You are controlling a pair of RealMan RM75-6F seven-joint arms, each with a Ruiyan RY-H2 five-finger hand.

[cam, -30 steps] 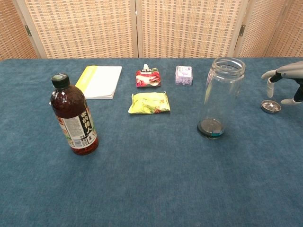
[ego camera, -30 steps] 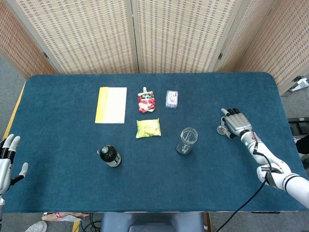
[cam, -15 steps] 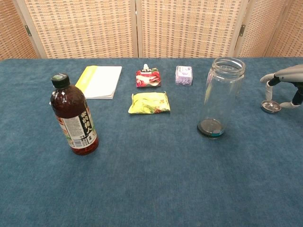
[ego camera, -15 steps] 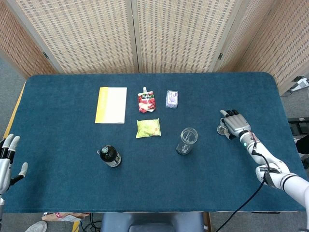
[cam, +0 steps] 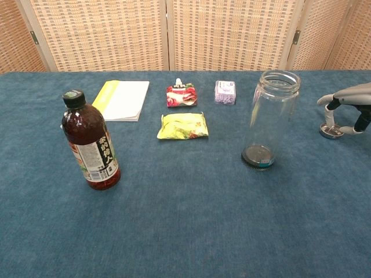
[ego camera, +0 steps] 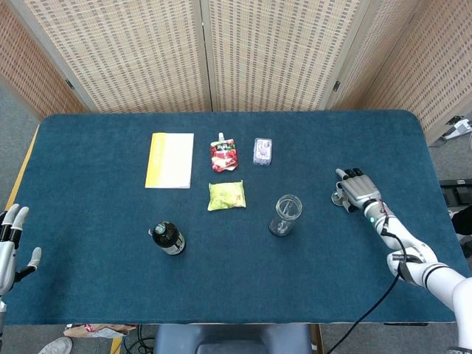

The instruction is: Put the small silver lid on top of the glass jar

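Note:
The small silver lid (cam: 330,134) lies flat on the blue cloth at the far right, right of the glass jar (cam: 268,119). The jar stands upright and open-mouthed with a dark disc in its bottom; from above the jar (ego camera: 285,214) shows right of centre. My right hand (cam: 348,104) arches over the lid, one fingertip down on its left side and the thumb against its right edge. In the head view the right hand (ego camera: 355,189) hides part of the lid (ego camera: 338,198). My left hand (ego camera: 10,245) hangs at the table's near left edge, fingers spread, holding nothing.
A dark drink bottle (cam: 90,141) stands front left. A yellow-edged notebook (cam: 122,99), a red pouch (cam: 181,95), a yellow-green packet (cam: 182,125) and a small purple box (cam: 225,92) lie across the middle and back of the table (cam: 185,226).
My right hand has sunk onto the lid and its thumb and finger have drawn in around it. The lid, jar and left hand have stayed put.

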